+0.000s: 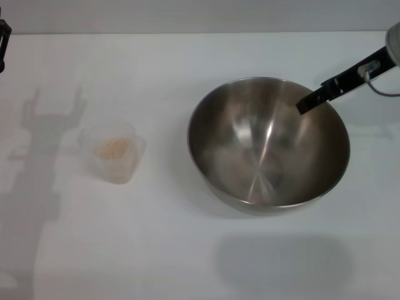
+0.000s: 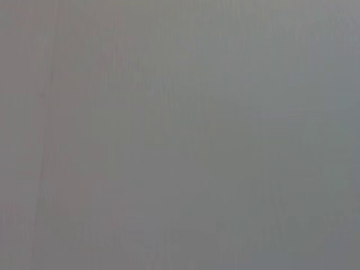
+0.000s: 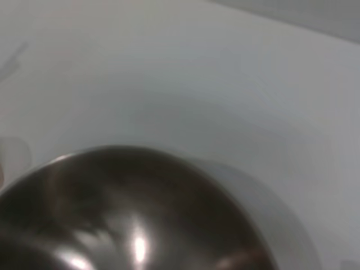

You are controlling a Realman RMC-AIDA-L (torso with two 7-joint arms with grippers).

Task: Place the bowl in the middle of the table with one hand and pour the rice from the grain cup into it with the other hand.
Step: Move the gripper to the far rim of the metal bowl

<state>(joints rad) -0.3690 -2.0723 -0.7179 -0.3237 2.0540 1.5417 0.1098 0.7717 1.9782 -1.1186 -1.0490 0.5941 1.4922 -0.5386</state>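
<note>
Plain white bench [image 1: 187,250], nothing fancy. The bowl [image 1: 269,147] sits a bit right of centre with the right pincer [image 1: 307,103] at its far rim, looks clamped on it, so the placing step seems underway. Next up is probably letting go. The grain cup [image 1: 114,153] with rice [image 1: 113,148] waits well left; the left pincer [image 1: 3,40] is parked at the far left edge, can't tell its state.

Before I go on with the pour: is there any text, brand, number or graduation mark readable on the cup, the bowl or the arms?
None can be read.
The grain cup: frosted wall, no graduation marks or numbers legible.
The bowl: bare steel, no stamp or brand visible in either the head or right wrist view.
The right gripper at the bowl's rim: black, no label visible.
The table: plain white, nothing printed.
</note>
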